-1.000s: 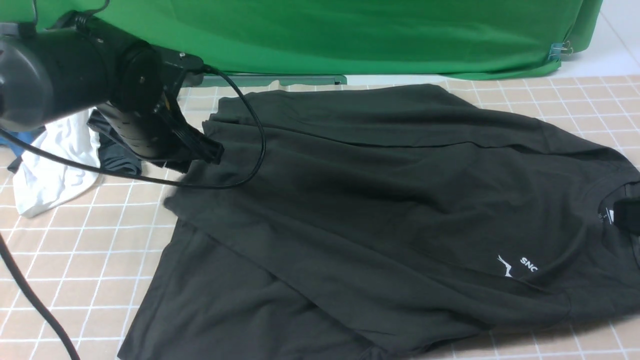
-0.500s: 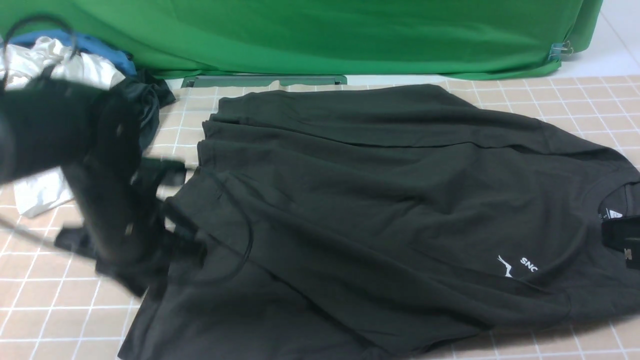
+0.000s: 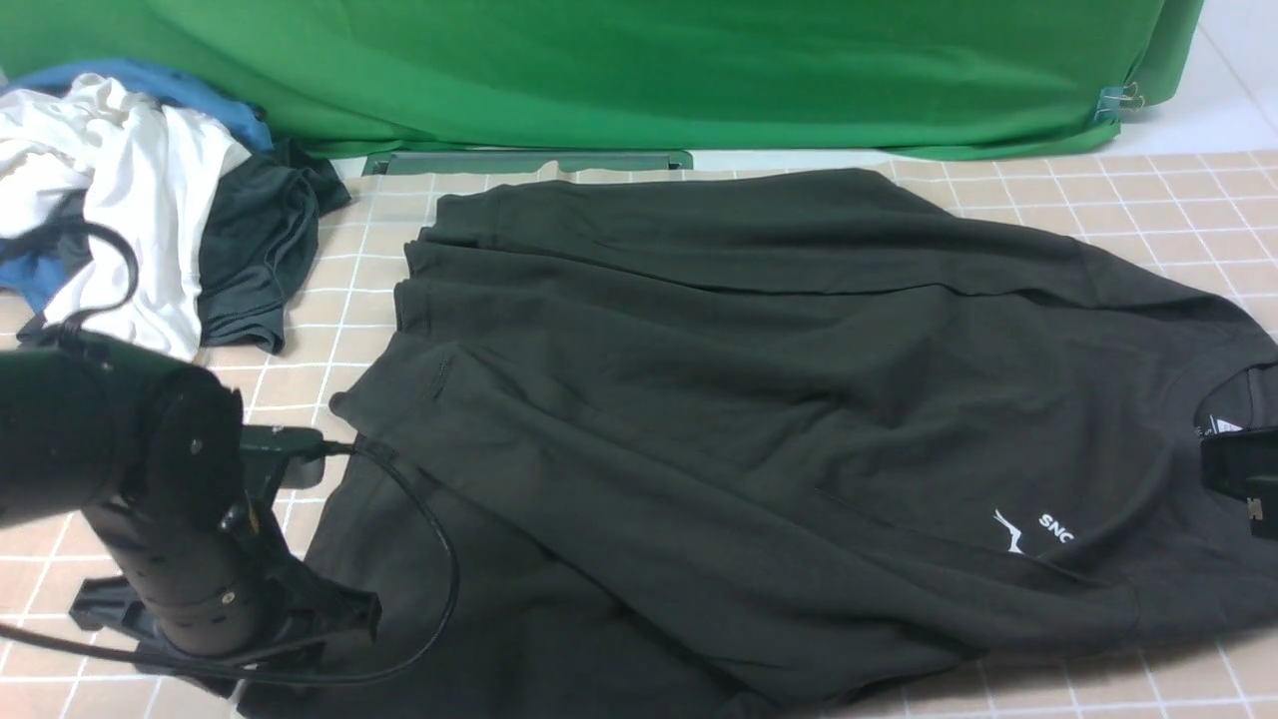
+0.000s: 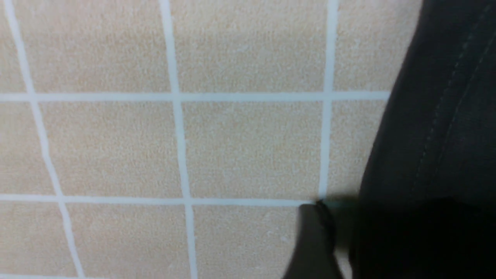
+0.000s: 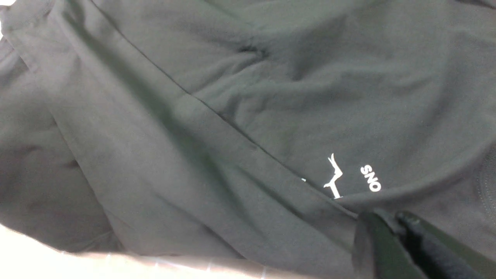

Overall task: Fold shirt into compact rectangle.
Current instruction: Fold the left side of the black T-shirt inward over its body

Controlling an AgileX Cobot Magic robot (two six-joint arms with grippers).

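The black shirt (image 3: 749,399) lies spread across the checked mat, its near side folded over part of the white print (image 3: 1038,529). The white neck label (image 3: 1220,427) shows at the collar on the right. My left gripper (image 3: 344,624) is low at the shirt's near-left hem. In the left wrist view one finger (image 4: 314,240) rests on the mat just beside the stitched hem (image 4: 434,116), and the jaws stand apart. My right gripper (image 3: 1238,469) is at the collar. In the right wrist view it (image 5: 391,217) is nearly shut and empty above the shirt, just past the print (image 5: 348,180).
A pile of white (image 3: 130,200), dark grey (image 3: 250,250) and blue (image 3: 150,80) clothes sits at the back left. A green backdrop (image 3: 649,70) hangs along the far edge. The left arm's cable (image 3: 429,559) loops over the shirt's near-left part.
My left arm has swung from the shirt's far-left corner to its near-left hem, uncovering the clothes pile. My right gripper has shifted slightly nearer at the collar. The shirt lies as before.
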